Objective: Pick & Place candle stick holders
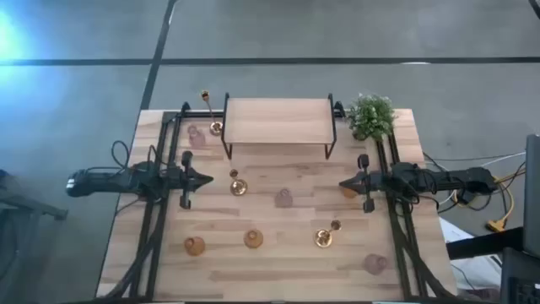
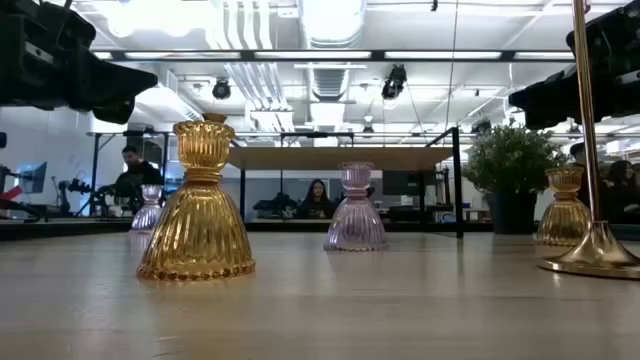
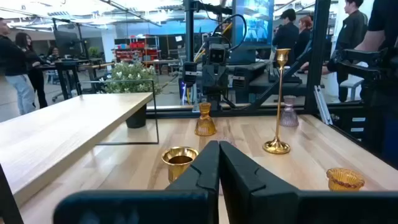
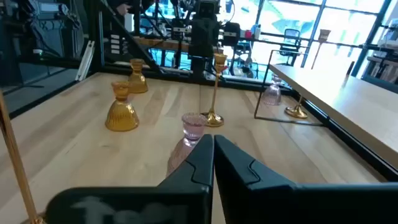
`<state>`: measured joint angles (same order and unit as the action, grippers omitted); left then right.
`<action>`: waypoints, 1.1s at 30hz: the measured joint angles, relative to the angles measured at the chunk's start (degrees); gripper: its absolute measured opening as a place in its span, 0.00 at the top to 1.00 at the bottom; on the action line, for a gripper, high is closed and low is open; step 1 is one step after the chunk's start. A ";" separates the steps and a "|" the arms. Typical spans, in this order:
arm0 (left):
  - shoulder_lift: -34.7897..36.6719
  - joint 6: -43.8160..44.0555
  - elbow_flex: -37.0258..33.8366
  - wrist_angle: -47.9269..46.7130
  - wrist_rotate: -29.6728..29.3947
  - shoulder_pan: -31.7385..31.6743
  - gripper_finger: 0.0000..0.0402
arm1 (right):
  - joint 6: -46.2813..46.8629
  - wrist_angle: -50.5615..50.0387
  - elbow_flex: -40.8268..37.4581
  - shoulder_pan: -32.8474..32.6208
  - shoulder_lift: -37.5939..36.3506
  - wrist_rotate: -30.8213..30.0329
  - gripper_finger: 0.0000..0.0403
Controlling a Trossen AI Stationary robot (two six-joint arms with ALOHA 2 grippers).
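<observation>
Both arms wait mid-counter, left tool (image 1: 205, 178) and right tool (image 1: 344, 183) closed and empty, candle stick holders (image 1: 253, 239) scattered across the counter (image 1: 278, 262); picking seems unstarted, and one tool must open first.

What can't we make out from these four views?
- Top of the gold candlestick, low view: cut off by the upper edge.
- Rim of the plant's pot, left wrist view: behind the wooden shelf.
- Pink holder, right wrist view: lower part hidden by the right gripper, jaws shut.
</observation>
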<state>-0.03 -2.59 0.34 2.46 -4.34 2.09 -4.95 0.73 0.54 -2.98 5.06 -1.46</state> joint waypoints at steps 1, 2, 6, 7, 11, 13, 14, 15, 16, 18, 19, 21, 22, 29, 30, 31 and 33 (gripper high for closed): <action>0.00 0.00 0.00 -0.01 -0.02 -0.02 0.97 | 0.00 0.00 0.00 -0.01 0.00 0.01 0.98; 0.00 0.01 0.00 0.00 -0.02 -0.01 0.97 | 0.00 0.00 0.00 0.00 0.00 -0.01 0.98; 0.00 0.01 0.00 -0.01 0.00 -0.01 0.97 | 0.00 0.00 0.00 0.00 0.00 0.00 0.98; 0.00 0.00 0.00 -0.02 0.00 0.00 0.97 | -0.02 0.00 0.00 0.00 0.00 -0.01 0.98; 0.00 0.00 0.00 -0.02 -0.01 -0.02 0.97 | 0.00 0.00 0.00 0.00 0.00 0.00 0.98; 0.00 0.00 0.00 -0.02 -0.01 -0.01 0.97 | 0.00 0.00 0.00 -0.01 0.00 -0.01 0.98; 0.00 0.02 0.00 -0.01 -0.01 -0.02 0.97 | 0.00 0.00 0.00 0.00 0.00 0.00 0.98; 0.00 0.02 0.00 -0.02 0.00 -0.02 0.97 | 0.00 0.00 0.00 0.00 0.00 -0.01 0.98; 0.00 0.00 0.00 -0.02 0.00 0.00 0.97 | 0.00 0.00 0.00 0.00 0.00 -0.01 0.98; 0.00 0.01 0.00 -0.01 -0.02 0.00 0.97 | -0.02 0.00 0.00 0.00 0.00 -0.01 0.98; 0.00 0.00 0.00 -0.01 0.00 -0.02 0.97 | 0.00 0.00 0.00 0.00 0.00 -0.01 0.98; 0.00 0.00 0.00 -0.02 0.00 0.00 0.97 | -0.01 0.00 0.00 0.00 0.00 0.00 0.98; 0.00 0.01 0.00 -0.01 -0.01 -0.01 0.97 | 0.00 0.00 0.00 0.00 0.00 -0.01 0.98; 0.00 0.00 0.00 0.00 -0.02 -0.02 0.97 | 0.00 0.00 0.00 0.00 0.01 -0.01 0.98; 0.00 0.01 0.00 0.00 -0.02 -0.01 0.97 | -0.03 0.00 0.00 -0.01 0.00 0.00 0.98; 0.00 0.02 0.00 -0.01 0.00 0.00 0.97 | -0.57 0.03 0.00 0.00 0.01 -0.05 0.98; 0.00 0.01 0.00 -0.01 -0.01 -0.01 0.97 | -2.56 0.02 0.00 0.00 0.02 -0.14 0.98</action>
<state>-0.03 -2.58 0.34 2.45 -4.35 2.08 -7.51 0.75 0.54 -2.98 5.08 -1.61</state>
